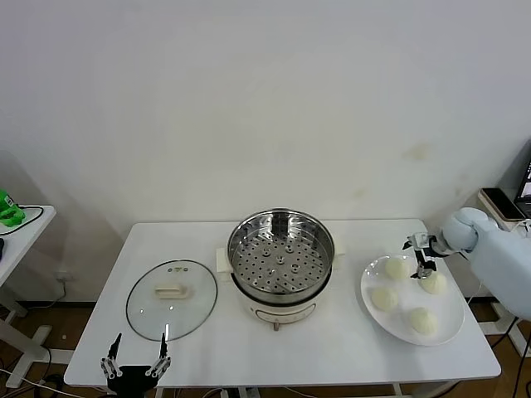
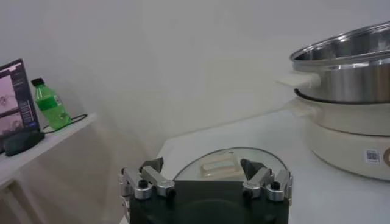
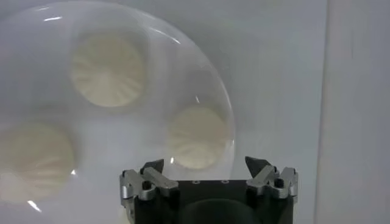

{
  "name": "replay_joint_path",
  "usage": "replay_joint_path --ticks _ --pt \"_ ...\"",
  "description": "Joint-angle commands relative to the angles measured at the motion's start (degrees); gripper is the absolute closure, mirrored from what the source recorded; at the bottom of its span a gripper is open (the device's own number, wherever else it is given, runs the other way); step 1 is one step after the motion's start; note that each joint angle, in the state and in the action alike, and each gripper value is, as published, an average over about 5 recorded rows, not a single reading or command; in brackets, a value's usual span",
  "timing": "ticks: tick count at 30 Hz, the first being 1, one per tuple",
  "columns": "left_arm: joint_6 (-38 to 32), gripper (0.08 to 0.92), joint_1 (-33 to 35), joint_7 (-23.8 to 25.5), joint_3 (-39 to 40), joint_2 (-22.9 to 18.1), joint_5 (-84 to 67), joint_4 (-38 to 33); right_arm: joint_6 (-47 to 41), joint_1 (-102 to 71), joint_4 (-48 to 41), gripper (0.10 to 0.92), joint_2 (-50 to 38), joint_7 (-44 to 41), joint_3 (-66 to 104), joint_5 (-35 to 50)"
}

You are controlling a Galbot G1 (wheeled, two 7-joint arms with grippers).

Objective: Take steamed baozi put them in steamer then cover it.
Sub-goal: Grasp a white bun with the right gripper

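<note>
Several cream-white baozi lie on a white plate (image 1: 448, 330) at the right: two at the back (image 1: 397, 268) (image 1: 432, 283), the others in front (image 1: 383, 298) (image 1: 422, 320). My right gripper (image 1: 421, 255) hovers open over the plate's back part, empty. In the right wrist view it (image 3: 207, 164) is just above one baozi (image 3: 196, 137), with another (image 3: 108, 70) farther off. The steamer (image 1: 280, 261) stands mid-table with its perforated tray bare. The glass cover (image 1: 172, 288) lies flat to the steamer's left. My left gripper (image 1: 137, 358) is open at the table's front edge, near the cover (image 2: 231, 163).
A side table (image 1: 25, 228) with a green bottle (image 2: 49, 103) and a screen (image 2: 12, 97) stands to the left. The steamer's wall (image 2: 347, 67) rises beside the cover in the left wrist view. A wall stands behind the table.
</note>
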Motion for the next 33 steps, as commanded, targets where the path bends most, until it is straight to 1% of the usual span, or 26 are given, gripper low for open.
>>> replay_joint_path --ticks 1,12,21,24,33 --pt "0.0 0.177 0.0 0.0 0.0 -0.1 0.1 0.2 0.1 1.9 -2.8 0.203 1.6 -0.5 -1.8 -0.5" --pt "0.0 0.177 0.1 0.1 0.1 -0.1 0.2 0.2 0.0 0.2 -3.1 0.205 2.3 -0.1 -0.8 -0.2" --pt "-0.1 0.177 0.3 0.1 0.2 -0.1 0.2 0.0 0.0 -0.8 -3.3 0.275 2.9 0.8 -0.3 0.3" --pt "-0.1 0.177 0.3 0.1 0.3 -0.2 0.2 -0.1 -0.1 -0.8 -3.3 0.318 3.0 1.0 -0.2 0.3" --pt "-0.2 0.177 0.4 0.0 0.4 -0.3 0.2 -0.4 0.0 -1.1 -3.2 0.507 2.7 1.3 0.0 0.2"
